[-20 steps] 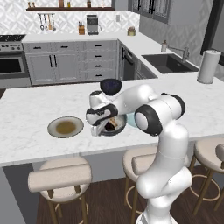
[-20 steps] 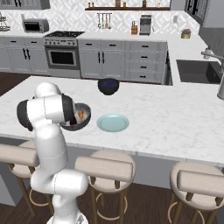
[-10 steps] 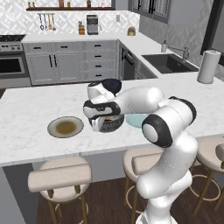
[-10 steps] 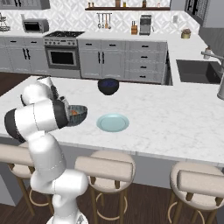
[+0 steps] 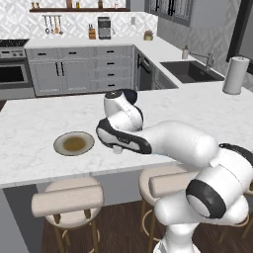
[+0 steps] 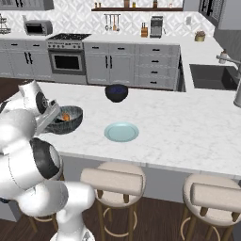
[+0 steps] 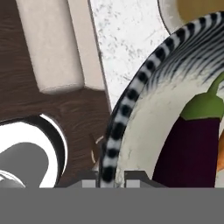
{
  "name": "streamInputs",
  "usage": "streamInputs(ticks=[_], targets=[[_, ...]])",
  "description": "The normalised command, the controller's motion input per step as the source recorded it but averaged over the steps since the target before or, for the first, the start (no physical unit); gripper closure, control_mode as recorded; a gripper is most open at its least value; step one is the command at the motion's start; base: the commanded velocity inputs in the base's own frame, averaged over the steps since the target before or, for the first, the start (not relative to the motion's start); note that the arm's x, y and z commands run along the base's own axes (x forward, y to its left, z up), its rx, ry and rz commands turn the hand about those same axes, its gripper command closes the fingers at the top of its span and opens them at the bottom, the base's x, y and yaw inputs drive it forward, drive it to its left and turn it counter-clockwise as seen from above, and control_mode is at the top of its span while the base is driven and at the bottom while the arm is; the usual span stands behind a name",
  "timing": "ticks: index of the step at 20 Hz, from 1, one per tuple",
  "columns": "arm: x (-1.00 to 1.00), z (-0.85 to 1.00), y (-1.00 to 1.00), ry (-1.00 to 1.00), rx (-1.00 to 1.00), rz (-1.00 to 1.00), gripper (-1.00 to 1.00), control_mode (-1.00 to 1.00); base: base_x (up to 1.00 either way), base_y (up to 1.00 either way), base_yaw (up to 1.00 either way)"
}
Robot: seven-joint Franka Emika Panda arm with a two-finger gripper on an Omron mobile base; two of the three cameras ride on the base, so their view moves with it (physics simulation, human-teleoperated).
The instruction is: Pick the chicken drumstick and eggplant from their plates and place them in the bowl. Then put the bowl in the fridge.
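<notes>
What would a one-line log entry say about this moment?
claw: shut on bowl rim | eggplant: in bowl | teal plate: bare | fridge step: pending

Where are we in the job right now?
Loading looks done: the eggplant and the drumstick lie in the bowl, and both plates sit bare. In hand: the end effector is shut on the bowl's rim. Left: carrying it to the fridge.
</notes>
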Motion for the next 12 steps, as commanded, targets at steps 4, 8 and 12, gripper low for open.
streamInputs(ticks=[4, 8, 12], targets=[[-1.0, 0.5, -0.54, -0.17, 0.03, 0.36, 1.0, -1.0, 0.0, 0.0, 0.0], [-1.0, 0.55, -0.68, -0.1, 0.0, 0.39, 1.0, -1.0, 0.0, 0.0, 0.0], [-1.0, 0.57, -0.64, -0.05, 0.0, 0.38, 1.0, -1.0, 0.0, 0.0, 0.0]])
